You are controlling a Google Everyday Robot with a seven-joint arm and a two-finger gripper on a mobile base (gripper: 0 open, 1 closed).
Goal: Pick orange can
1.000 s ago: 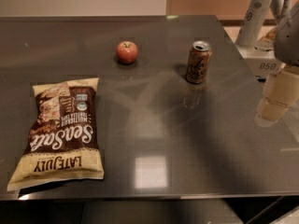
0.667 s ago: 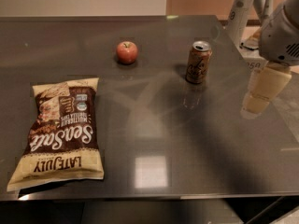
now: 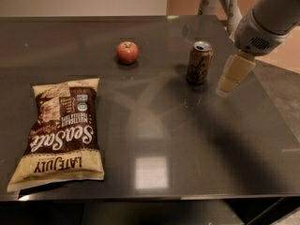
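a red apple (image 3: 127, 52) sits far back on the dark table (image 3: 197, 144), a chip bag (image 3: 63, 135) lies flat front-left, and the gripper (image 3: 234, 74) hovers at the right.

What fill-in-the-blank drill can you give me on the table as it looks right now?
1. The orange can stands ____ on the table.
2. In the camera view, the gripper hangs to the ____ of the can, not touching it.
3. The apple is ____ in colour.
4. The chip bag lies ____ near the table's front edge.

Missing words: upright; right; red; flat.
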